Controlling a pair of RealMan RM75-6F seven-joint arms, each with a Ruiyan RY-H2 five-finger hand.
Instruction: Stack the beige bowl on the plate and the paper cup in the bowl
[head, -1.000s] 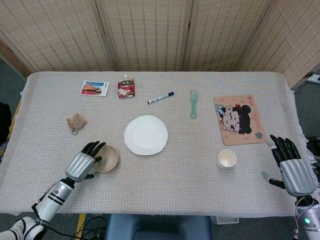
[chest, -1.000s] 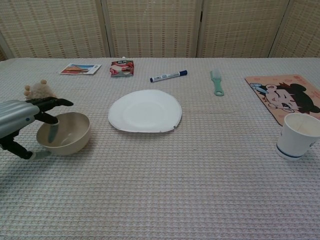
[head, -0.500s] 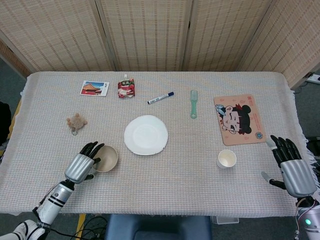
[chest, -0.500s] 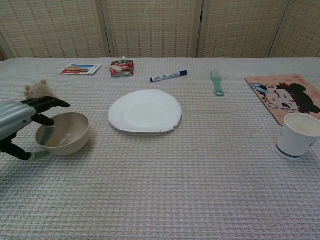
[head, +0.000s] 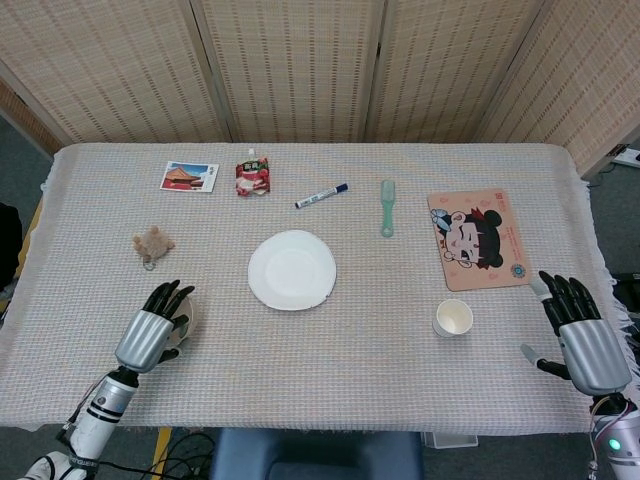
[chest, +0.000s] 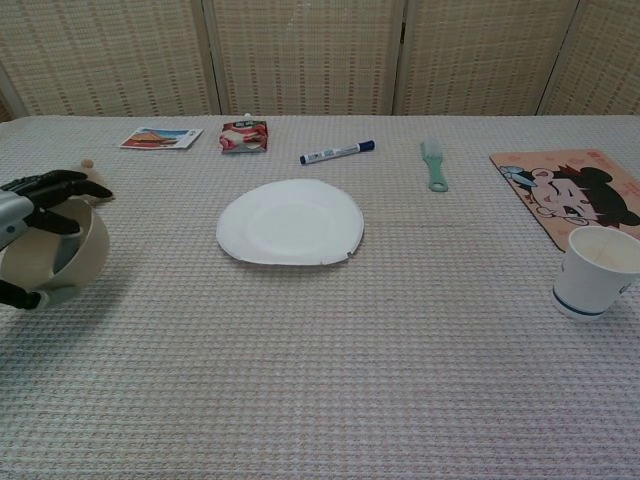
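Observation:
My left hand (head: 150, 333) grips the beige bowl (chest: 72, 258) at the table's near left, fingers over its rim and thumb underneath. The bowl is tilted and raised off the cloth. In the head view only a sliver of the bowl (head: 189, 312) shows past the hand. The white plate (head: 292, 270) lies flat at the table's middle, well to the right of the bowl. The paper cup (head: 453, 318) stands upright near the front right. My right hand (head: 583, 338) hovers right of the cup, apart from it, fingers spread and holding nothing. The chest view does not show it.
Along the far side lie a postcard (head: 188, 176), a red pouch (head: 252, 177), a blue marker (head: 321, 195) and a green brush (head: 387, 207). A cartoon mat (head: 477, 240) sits behind the cup. A small plush toy (head: 152, 243) is behind the left hand.
My left hand has closed on the bowl, tipped it up off the cloth and pulled it leftward toward the table edge. The right hand, plate and cup have stayed put.

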